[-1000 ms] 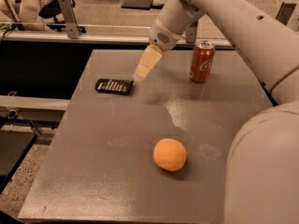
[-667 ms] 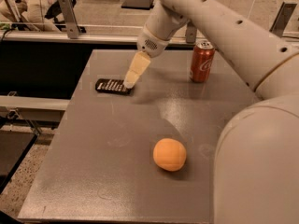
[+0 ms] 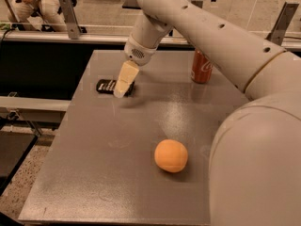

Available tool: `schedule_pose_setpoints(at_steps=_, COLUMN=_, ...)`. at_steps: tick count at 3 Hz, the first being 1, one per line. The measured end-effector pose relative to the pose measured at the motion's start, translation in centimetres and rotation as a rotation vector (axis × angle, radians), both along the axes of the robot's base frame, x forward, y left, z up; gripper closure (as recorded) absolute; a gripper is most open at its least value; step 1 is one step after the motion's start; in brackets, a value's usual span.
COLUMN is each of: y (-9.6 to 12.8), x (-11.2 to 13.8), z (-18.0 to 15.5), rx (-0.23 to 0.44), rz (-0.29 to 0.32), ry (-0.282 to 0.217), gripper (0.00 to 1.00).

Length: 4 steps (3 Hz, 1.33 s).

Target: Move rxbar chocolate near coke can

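rxbar chocolate (image 3: pixel 106 85) w/ end effector (image 3: pixel 122 91) above

Single camera, set high above the near edge of the grey table (image 3: pixel 94 173), looks down and across it toward the rail (image 3: pixel 56 36) and the floor beyond. The view is close: the white arm (image 3: pixel 211 36) sweeps in from the lower right, its bulk filling that corner beside the lens. The hand (image 3: pixel 121 89) hangs left of centre over the far left of the table, partly covering the black bar (image 3: pixel 106 85); the red can (image 3: pixel 201 67) stands far right
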<state>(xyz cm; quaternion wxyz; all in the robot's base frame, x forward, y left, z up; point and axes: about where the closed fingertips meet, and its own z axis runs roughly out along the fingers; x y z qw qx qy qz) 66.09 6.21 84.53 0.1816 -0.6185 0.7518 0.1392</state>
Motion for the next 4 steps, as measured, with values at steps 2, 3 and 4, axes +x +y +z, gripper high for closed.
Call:
schedule_pose_setpoints(at_steps=2, y=1.2, x=-1.7, z=-1.6, rx=-0.055, rz=0.026, ry=0.009, gripper=0.04)
schedule_pose_setpoints(at_steps=3, y=1.3, x=-2.1, z=-1.8, rx=-0.064, rz=0.030, ry=0.012, gripper=0.26)
schedule_pose_setpoints(at_steps=4, y=1.0, x=-2.4, z=-1.8, rx=-0.062, rz=0.033, ry=0.013, gripper=0.56)
